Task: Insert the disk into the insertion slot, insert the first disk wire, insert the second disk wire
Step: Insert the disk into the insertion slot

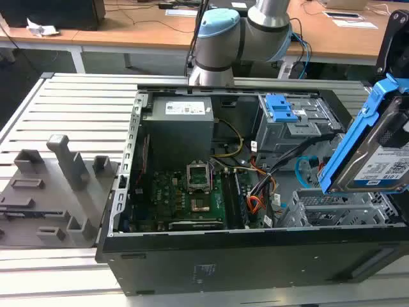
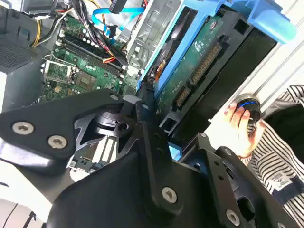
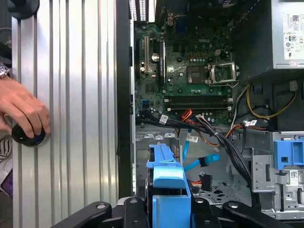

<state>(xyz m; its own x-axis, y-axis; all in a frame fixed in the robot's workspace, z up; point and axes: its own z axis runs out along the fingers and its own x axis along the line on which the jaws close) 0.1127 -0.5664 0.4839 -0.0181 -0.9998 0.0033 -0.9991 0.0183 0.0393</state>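
1. We see the gripper (image 3: 168,213) clamped on the disk (image 1: 383,160), fingertips hidden behind its blue plastic frame.
2. The disk hangs tilted at the exterior view's three o'clock, its silver face cut off by the edge.
3. The insertion slot (image 1: 332,208), perforated grey metal, sits at the disk's six o'clock.
4. The second disk wire (image 3: 202,163), glossy light blue, curls nearby.

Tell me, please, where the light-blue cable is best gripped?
Probably by the dark plug at its end, coming from the case's open side: the plug looks rigid, while the flat cable is limp and looped among other wires.
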